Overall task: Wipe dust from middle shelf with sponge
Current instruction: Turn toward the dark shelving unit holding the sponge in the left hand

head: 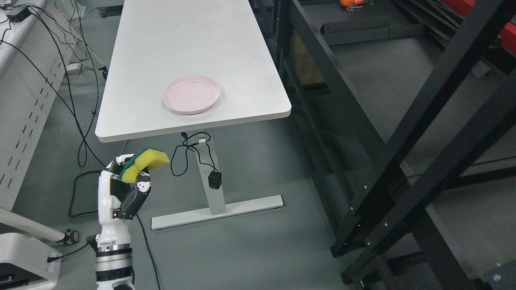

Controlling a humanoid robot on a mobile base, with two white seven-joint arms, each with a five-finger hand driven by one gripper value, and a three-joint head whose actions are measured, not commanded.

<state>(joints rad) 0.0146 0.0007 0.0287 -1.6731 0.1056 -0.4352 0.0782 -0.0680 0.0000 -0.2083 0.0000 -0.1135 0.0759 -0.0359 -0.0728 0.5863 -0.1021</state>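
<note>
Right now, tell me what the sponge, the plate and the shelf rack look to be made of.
Sponge: soft yellow foam with a green scouring layer; it bends in the left hand.
Plate: pink, smooth, with a mild sheen; probably plastic, perhaps glazed ceramic.
Shelf rack: black painted metal by the look, with straight beams and visible bolts.

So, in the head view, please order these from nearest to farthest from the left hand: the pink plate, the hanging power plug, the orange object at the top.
1. Hanging power plug, to the right of the left hand, under the white table.
2. Pink plate, above and right, on the table.
3. Orange object, far upper right, behind the black shelf frame.
</note>
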